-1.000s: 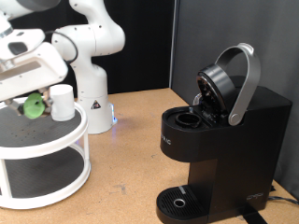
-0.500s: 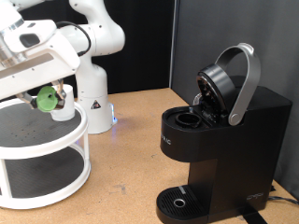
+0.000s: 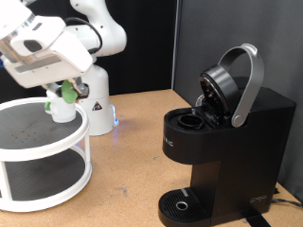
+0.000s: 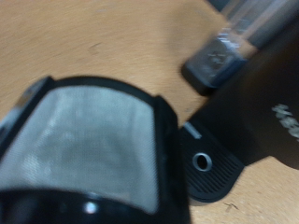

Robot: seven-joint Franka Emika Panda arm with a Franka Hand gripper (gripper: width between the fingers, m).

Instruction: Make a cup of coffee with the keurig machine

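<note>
My gripper (image 3: 66,91) hangs at the exterior view's upper left, shut on a small green-topped pod (image 3: 70,93). Just below it the white cup (image 3: 61,110) stands on the top shelf of a white round stand (image 3: 47,153). The keurig machine (image 3: 232,142) sits at the right, its rounded lid (image 3: 227,85) tilted up and its pod chamber (image 3: 189,121) open. Nothing stands on its round drip base (image 3: 180,202). In the wrist view the pod's black frame and grey mesh (image 4: 93,131) fill the near field, blurred, with the machine's drip base (image 4: 201,161) beyond.
The arm's white base (image 3: 93,99) stands behind the stand, a blue light at its foot. A wooden tabletop (image 3: 133,161) stretches between the stand and the machine. A dark backdrop closes the back and right.
The gripper has carried the green-topped pod up and toward the exterior view's right, from beside the cup to above it. Cup and machine have not moved.
</note>
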